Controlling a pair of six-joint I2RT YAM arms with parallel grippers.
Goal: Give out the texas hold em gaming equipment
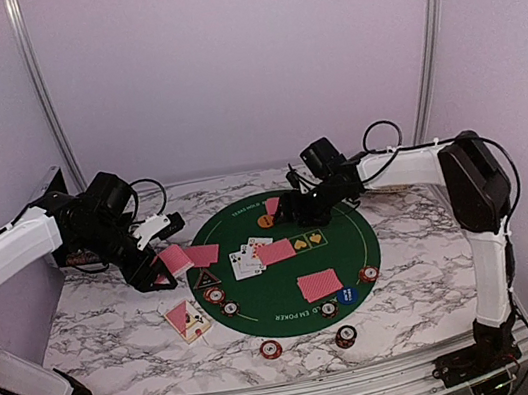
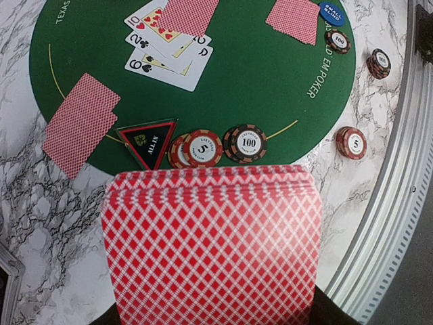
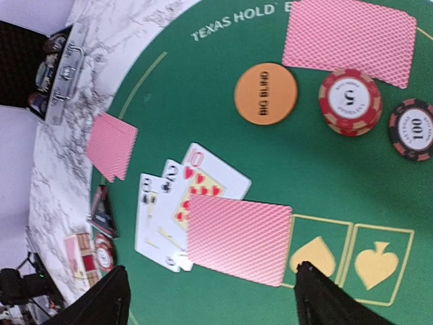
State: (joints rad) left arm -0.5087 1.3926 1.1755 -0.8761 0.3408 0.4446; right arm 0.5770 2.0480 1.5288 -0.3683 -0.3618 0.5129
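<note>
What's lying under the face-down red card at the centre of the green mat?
Fanned face-up white cards stick out from under the red-backed card, a ten of hearts among them. Anything fully beneath it is hidden.

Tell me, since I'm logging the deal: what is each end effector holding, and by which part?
Left end effector grips the red-backed deck by its wrist-side end; right end effector, open, holds nothing.
</note>
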